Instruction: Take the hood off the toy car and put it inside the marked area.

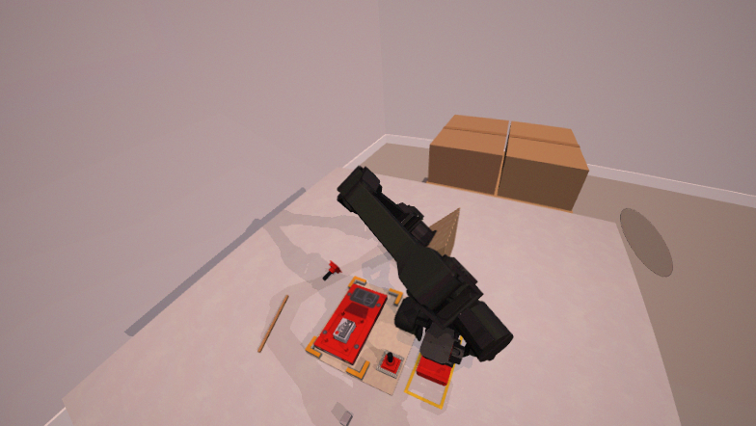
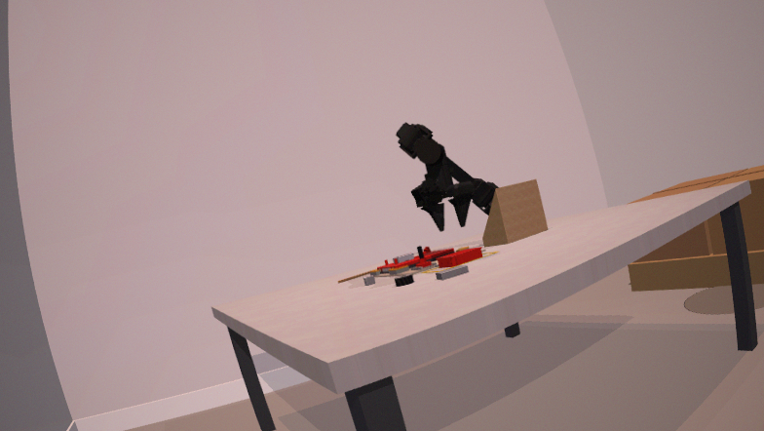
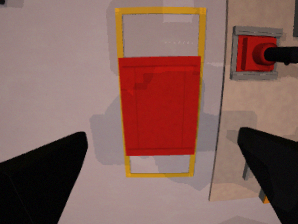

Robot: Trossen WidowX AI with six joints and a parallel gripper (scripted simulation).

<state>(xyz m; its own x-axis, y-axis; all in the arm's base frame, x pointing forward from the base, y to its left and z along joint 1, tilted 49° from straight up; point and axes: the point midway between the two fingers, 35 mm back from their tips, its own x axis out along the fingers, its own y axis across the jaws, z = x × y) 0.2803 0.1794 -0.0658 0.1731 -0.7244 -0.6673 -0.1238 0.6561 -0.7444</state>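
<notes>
Table (image 2: pixel 535 256) surface: red hood (image 3: pixel 160 104) lies flat inside the yellow outline (image 3: pixel 121 30) near the front edge. Gripper (image 2: pixel 449 218) hangs above it, fingers released, touching nothing.

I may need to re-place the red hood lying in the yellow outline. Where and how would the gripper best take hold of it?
Probably from straight above, fingers closing across the two long edges of the hood. It lies flat as a thin rectangular slab in the yellow outline, so only its side edges offer purchase, and the short span suits the open gripper hanging above it.
</notes>
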